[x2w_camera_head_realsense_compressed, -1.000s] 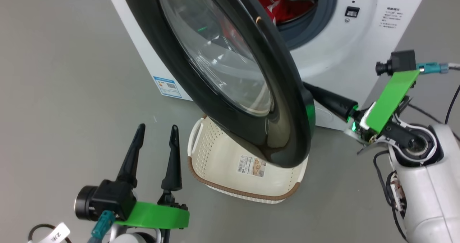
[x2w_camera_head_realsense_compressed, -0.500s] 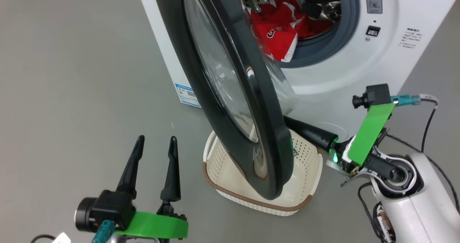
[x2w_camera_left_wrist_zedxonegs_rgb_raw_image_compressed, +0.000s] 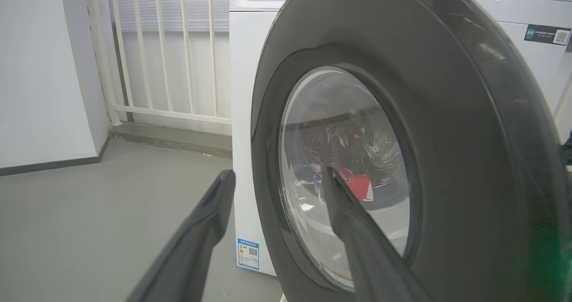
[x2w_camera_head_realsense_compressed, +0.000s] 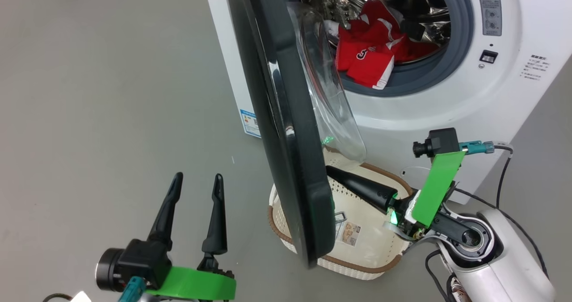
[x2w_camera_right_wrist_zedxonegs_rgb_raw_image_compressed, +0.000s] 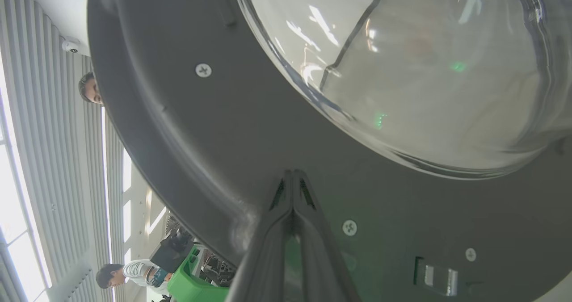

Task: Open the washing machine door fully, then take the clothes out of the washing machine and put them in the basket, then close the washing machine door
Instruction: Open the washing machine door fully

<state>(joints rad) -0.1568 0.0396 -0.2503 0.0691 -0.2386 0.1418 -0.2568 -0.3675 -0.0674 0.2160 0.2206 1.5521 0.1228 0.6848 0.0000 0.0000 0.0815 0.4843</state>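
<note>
Right wrist view: right gripper (x2w_camera_right_wrist_zedxonegs_rgb_raw_image_compressed: 292, 177), pinched together, touches the washing machine door (x2w_camera_right_wrist_zedxonegs_rgb_raw_image_compressed: 178, 150) from inside; leftward push likely next. Outside stands the left gripper (x2w_camera_head_realsense_compressed: 198, 177), spread.

Long tapered black jaws on both arms, bright green wrist brackets (x2w_camera_head_realsense_compressed: 196, 285), black wrist cameras (x2w_camera_head_realsense_compressed: 440, 141), teal cable connectors (x2w_camera_head_realsense_compressed: 478, 148), glossy white forearm shell (x2w_camera_head_realsense_compressed: 514, 259), black cables (x2w_camera_head_realsense_compressed: 500, 179), green indicator light (x2w_camera_head_realsense_compressed: 393, 216).

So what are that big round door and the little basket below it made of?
The washing machine door: wide rim looks like glossy dark plastic, given its sharp reflections; the bulging centre bowl looks like clear glass, possibly clear plastic. The basket: matte cream moulded plastic with rows of holes; its brown woven-look rim is probably plastic too.
</note>
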